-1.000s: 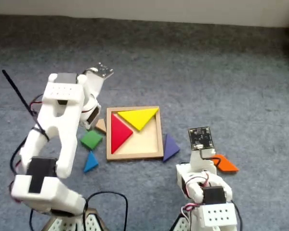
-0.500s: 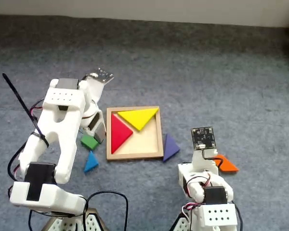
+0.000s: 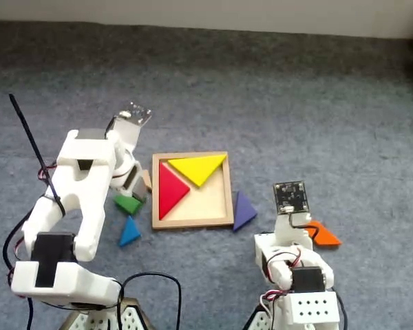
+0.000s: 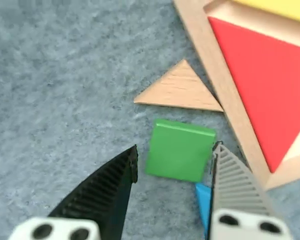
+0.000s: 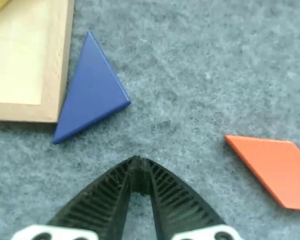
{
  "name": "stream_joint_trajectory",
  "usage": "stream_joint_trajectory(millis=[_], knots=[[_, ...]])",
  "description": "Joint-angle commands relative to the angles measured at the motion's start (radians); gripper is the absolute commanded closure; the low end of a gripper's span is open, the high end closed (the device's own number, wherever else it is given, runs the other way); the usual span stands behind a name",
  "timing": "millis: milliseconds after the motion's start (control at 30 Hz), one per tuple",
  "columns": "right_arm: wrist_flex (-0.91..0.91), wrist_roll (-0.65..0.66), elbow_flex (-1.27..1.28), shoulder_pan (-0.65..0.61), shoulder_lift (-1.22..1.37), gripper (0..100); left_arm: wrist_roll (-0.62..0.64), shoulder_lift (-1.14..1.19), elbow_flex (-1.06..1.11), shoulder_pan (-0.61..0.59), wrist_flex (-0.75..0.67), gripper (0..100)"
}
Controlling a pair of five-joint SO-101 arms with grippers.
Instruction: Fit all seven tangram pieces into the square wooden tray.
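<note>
The square wooden tray (image 3: 193,221) holds a red triangle (image 3: 170,188) and a yellow triangle (image 3: 195,168). My left gripper (image 4: 174,156) is open, its fingers on either side of the green square (image 4: 180,149) (image 3: 128,203) lying left of the tray. A plain wooden triangle (image 4: 179,92) lies between the green square and the tray's edge (image 4: 217,75). A light blue triangle (image 3: 129,231) sits nearer the front. My right gripper (image 5: 138,175) is shut above the carpet, with a dark blue triangle (image 5: 89,90) (image 3: 243,210) by the tray's right side and an orange parallelogram (image 5: 276,169) (image 3: 322,233) beside it.
Grey carpet covers the table all round. The left arm (image 3: 82,199) leans over the pieces left of the tray; the right arm's base (image 3: 294,275) stands at the front right. A black cable (image 3: 27,137) crosses the far left.
The left arm has swung back toward the front and lowered over the green square, so its open fingers now straddle it. The right arm has stayed still.
</note>
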Motion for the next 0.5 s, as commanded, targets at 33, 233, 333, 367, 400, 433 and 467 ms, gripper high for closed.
stream_joint_trajectory(millis=[33,233,333,367,400,433,467], knots=[[-0.015,-0.002,0.074,0.015,-0.005,99.2,-0.046,0.042,-0.004,-0.024,-0.012,76],[-0.015,-0.002,0.074,0.015,-0.005,99.2,-0.057,0.125,-0.053,-0.021,0.017,76],[-0.015,-0.002,0.074,0.015,-0.005,99.2,-0.055,0.127,-0.054,-0.016,0.018,76],[-0.015,-0.002,0.074,0.015,-0.005,99.2,-0.055,0.127,-0.054,-0.016,0.018,76],[-0.015,-0.002,0.074,0.015,-0.005,99.2,-0.055,0.127,-0.054,-0.016,0.018,76],[-0.015,-0.002,0.074,0.015,-0.005,99.2,-0.055,0.127,-0.053,-0.016,0.018,77],[-0.015,-0.002,0.074,0.015,-0.005,99.2,-0.06,0.127,-0.053,-0.016,0.018,79]])
